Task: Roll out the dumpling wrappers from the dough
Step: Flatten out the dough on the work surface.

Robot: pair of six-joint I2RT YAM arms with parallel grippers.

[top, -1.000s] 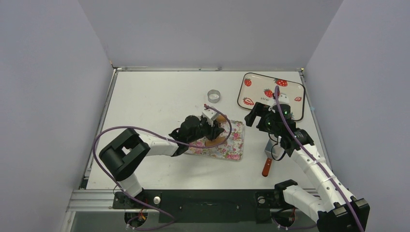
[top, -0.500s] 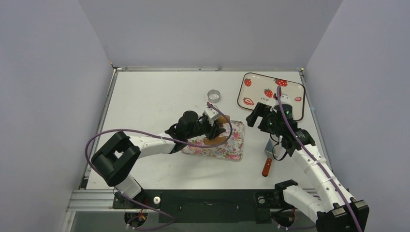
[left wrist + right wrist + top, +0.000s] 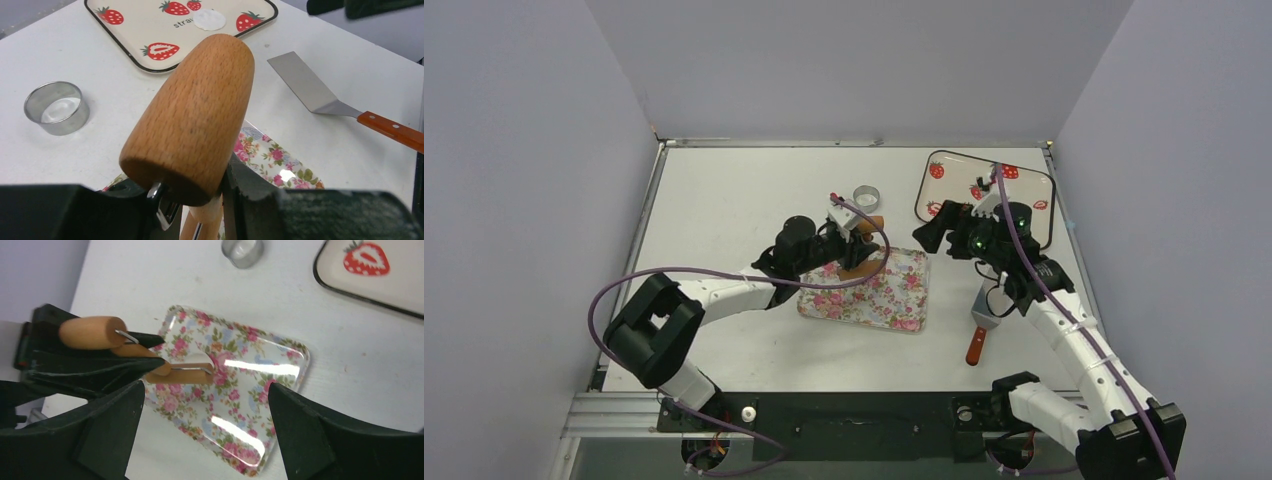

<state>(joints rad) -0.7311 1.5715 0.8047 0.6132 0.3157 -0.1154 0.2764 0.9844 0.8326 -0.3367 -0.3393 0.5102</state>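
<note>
Left gripper: clenched on the wooden roller, which you've just pushed towards the floral tray's far edge.
Dough: whitish patch beside the roller; probably needs more passes.
Right gripper: spread wide and empty, swung left.
Wrapper: on the strawberry tray.

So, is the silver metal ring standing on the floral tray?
No, the metal ring stands on the white table, apart from the far edge of the floral tray.

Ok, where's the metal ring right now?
Top view: the metal ring sits on the table, centre-back, just beyond the floral tray and left of the strawberry tray.
</note>
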